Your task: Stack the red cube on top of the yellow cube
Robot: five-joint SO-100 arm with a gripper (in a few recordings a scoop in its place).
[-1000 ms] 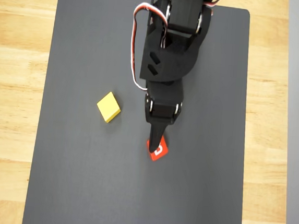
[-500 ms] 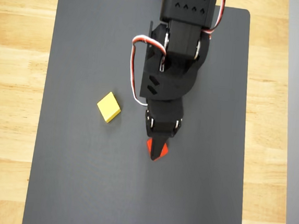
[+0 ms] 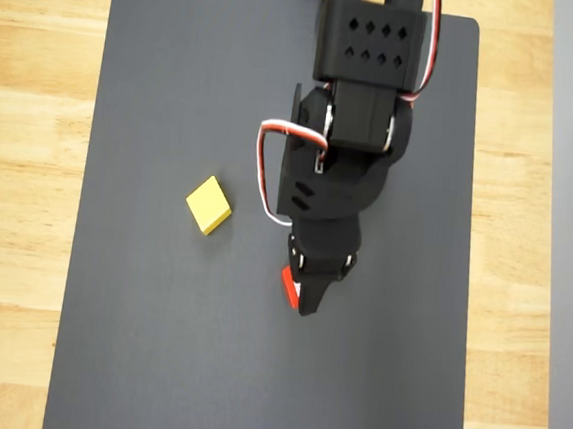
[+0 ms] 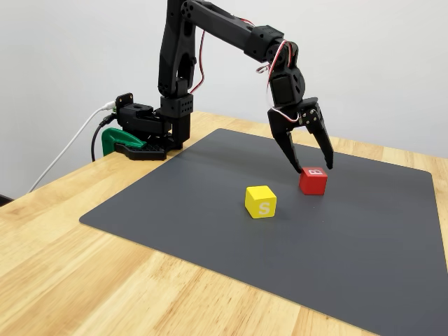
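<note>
Red cube sits on the dark mat with the claw spread wide right above it, one fingertip down at the cube's left top edge in the fixed view and the other fingertip just off its right side; whether either tip touches the cube cannot be told. Nothing is grasped. In the overhead view the claw covers most of the red cube, so just a red sliver shows at its left. A white letter marks the cube's top face in the fixed view.

Black arm reaches out from its base at the mat's far left corner in the fixed view; in the overhead view it comes down from the mat's top edge.

Yellow cube lies apart from the red one, nearer the camera and to the left in the fixed view, with a white "S" on its front face. In the overhead view the yellow cube stands turned like a diamond, left of the claw and a little higher, its top plain.

Mat rests on a light wooden surface.
</note>
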